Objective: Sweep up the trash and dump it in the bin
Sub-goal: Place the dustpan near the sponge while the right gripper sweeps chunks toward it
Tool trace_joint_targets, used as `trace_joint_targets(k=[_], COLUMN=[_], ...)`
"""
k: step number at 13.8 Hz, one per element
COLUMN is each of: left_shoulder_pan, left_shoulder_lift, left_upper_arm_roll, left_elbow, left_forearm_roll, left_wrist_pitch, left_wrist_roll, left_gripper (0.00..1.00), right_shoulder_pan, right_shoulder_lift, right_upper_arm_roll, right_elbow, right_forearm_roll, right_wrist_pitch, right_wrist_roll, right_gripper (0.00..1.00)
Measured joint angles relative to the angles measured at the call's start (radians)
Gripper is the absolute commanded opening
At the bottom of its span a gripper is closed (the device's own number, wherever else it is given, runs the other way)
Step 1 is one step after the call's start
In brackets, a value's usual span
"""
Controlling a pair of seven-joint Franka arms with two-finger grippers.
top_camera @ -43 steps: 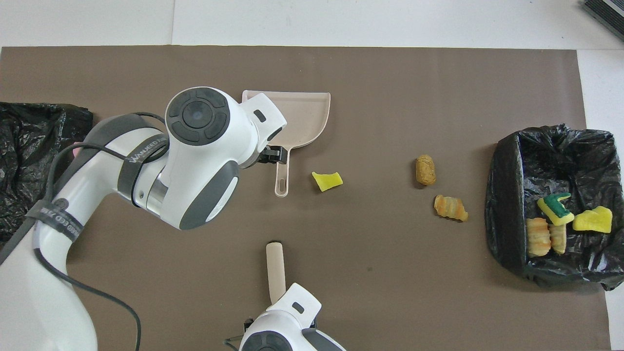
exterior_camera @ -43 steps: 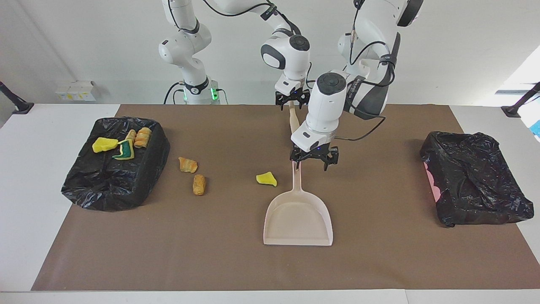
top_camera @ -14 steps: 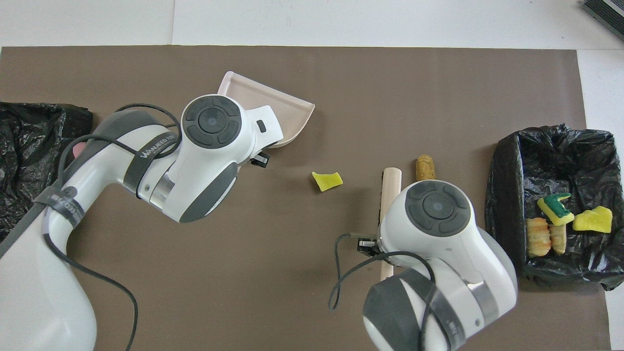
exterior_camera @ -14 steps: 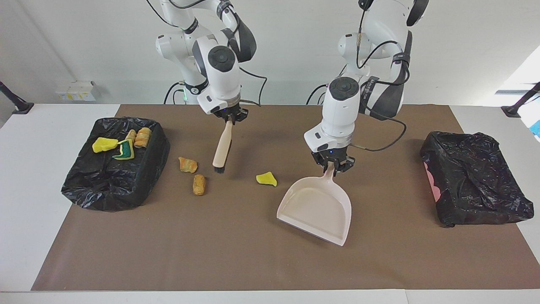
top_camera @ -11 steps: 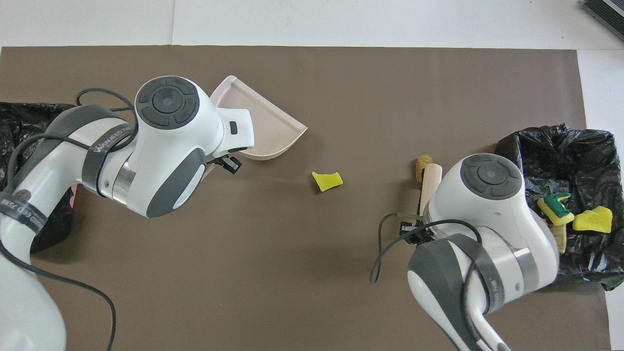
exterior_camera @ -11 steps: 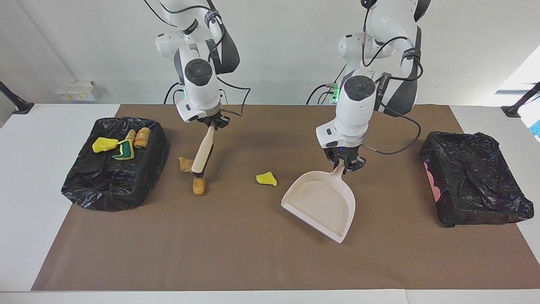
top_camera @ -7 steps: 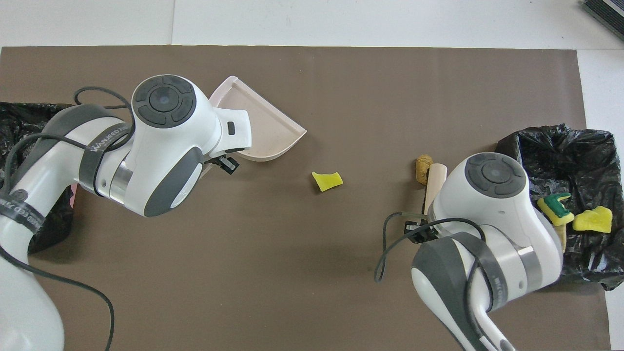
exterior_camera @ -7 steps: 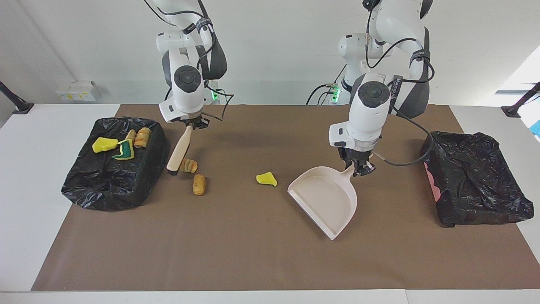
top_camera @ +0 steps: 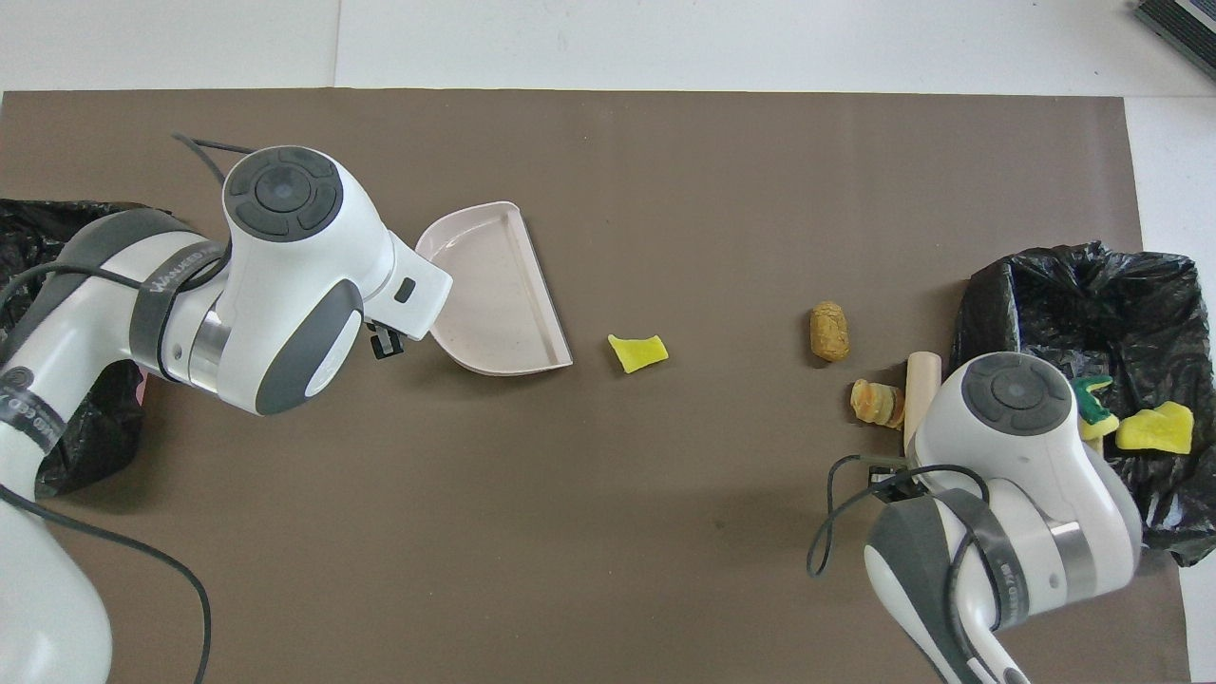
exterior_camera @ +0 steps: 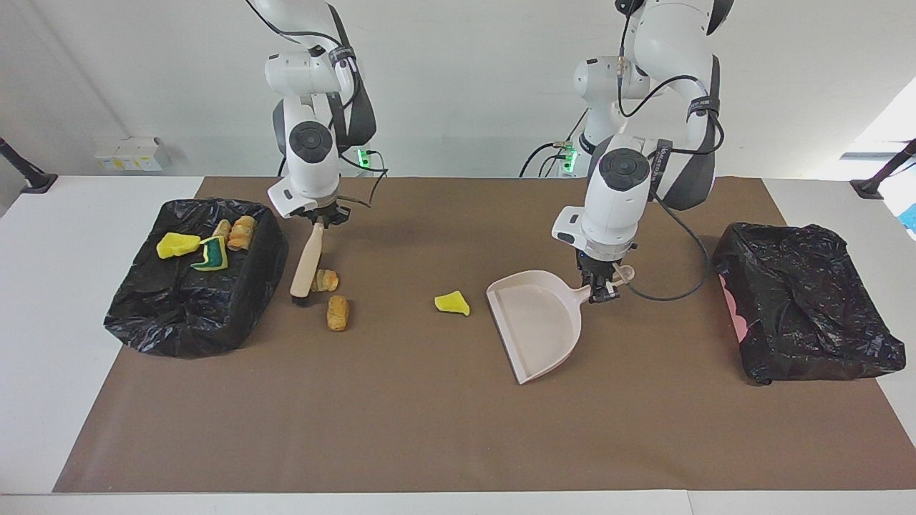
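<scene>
A matt brown paper-like sheet (exterior_camera: 429, 429) is spread over the smooth white table (exterior_camera: 43, 343). Both bins (exterior_camera: 193, 307) are lined with glossy, crinkled black plastic film. The dustpan (exterior_camera: 540, 325) is seen as smooth beige plastic, the yellow sponge piece (exterior_camera: 451, 303) as porous.

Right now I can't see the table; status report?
Left gripper shut on beige plastic dustpan. Right gripper shut on beige brush. Three trash lumps unswept.

Robot lab: twin arms (exterior_camera: 308, 86), papered table (exterior_camera: 429, 429)
</scene>
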Motion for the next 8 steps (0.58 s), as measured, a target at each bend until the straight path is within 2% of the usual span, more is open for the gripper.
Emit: trace_joint_targets(k=[4,8], left_shoulder_pan=[-0.025,-0.04], left_shoulder_lift=[-0.028,-0.039], left_upper_arm_roll=[-0.007,-0.007], left_elbow=[-0.069,-0.119], left_forearm_roll=[0.001,0.001], left_wrist_pitch=[0.077,0.135], left_wrist_roll=[0.007,0.008], left_gripper=[0.0,0.0], right_shoulder_pan=[0.051,0.101], right_shoulder_lift=[0.122,0.15], right_upper_arm_roll=[0.005,0.005], right_elbow=[0.126,0.154], right_forearm_roll=[0.0,0.076], right_wrist_pitch=[0.005,0.032], right_wrist_roll=[-0.092,-0.13], right_gripper=[0.0,0.0])
